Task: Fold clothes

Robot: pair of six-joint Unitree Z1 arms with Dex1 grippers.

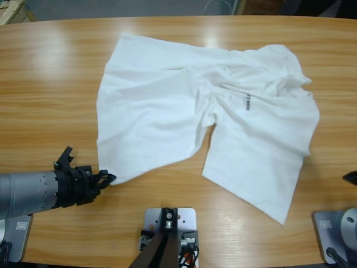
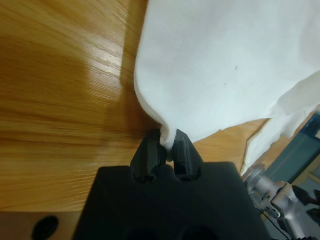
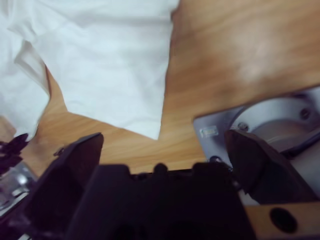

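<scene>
From above, the pair of shorts lies rumpled and unfolded on the counter [image 1: 50, 72], so the folding looks barely begun; the left hand [image 1: 106, 180] is at its near-left corner. Along the left wrist, that hand pinches the cloth's corner tight. Along the right wrist, the right hand [image 3: 165, 165] gapes empty, near the shorts' other corner

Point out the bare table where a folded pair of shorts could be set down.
Bare wood lies left of the shorts, above the left gripper, and along the table's far edge. The near edge right of the gripper is narrower. The shorts crowd the middle and right.
</scene>
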